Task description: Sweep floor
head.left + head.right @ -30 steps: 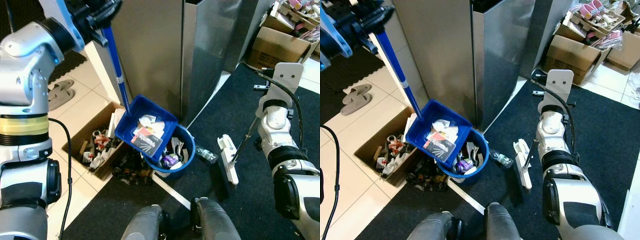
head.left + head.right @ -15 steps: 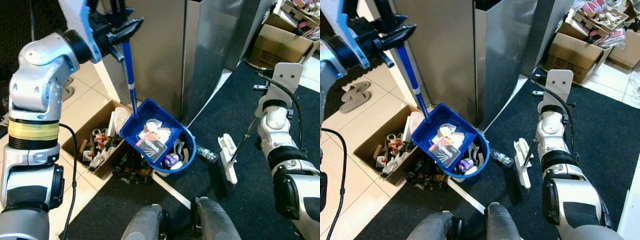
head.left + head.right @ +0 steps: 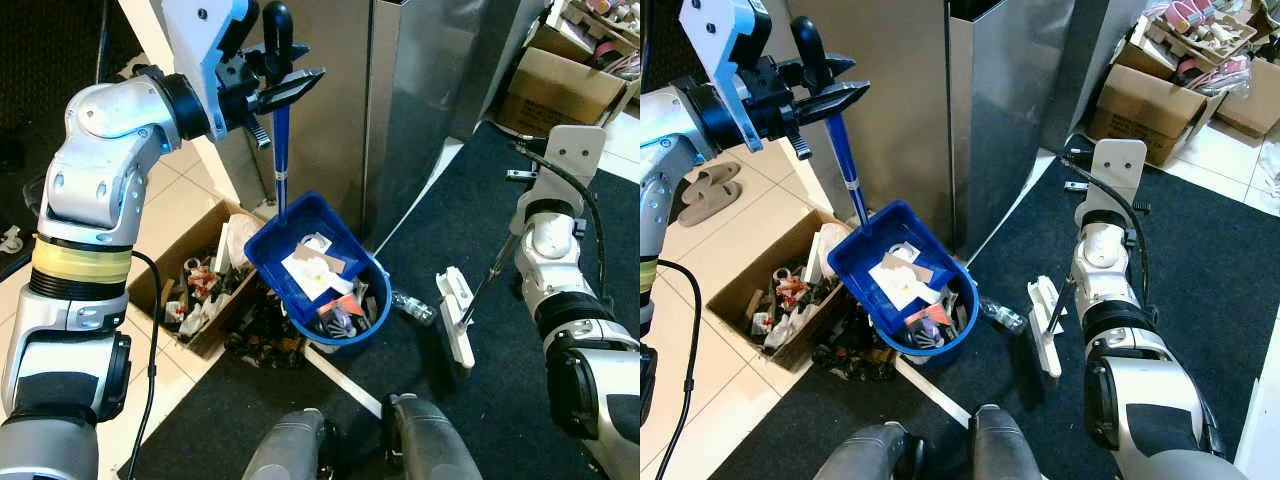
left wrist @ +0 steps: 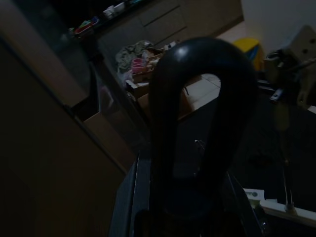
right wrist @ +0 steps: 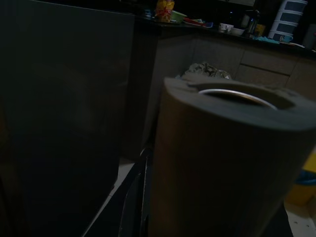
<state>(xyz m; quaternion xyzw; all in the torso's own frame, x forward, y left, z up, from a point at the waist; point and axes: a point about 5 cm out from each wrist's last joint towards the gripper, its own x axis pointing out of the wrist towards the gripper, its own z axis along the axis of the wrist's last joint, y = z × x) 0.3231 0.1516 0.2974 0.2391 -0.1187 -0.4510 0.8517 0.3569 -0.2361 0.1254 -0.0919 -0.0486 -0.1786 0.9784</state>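
I am holding a blue dustpan [image 3: 300,250] by its blue pole with a black loop [image 3: 275,25], over a blue bin [image 3: 345,315]. White and tan scraps [image 3: 315,270] are lying in it. A silver cabinet [image 3: 400,90] is standing far, a brown box [image 3: 190,280] left, on black mat [image 3: 500,400] and cream tiles [image 3: 175,190].

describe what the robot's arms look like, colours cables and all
Both arms are silver with rounded shells and black joints. The left arm has a yellow band below the elbow, a thin black cable alongside, and a white-and-blue wrist plate by its black tool. The right arm has a black cable looping along it.
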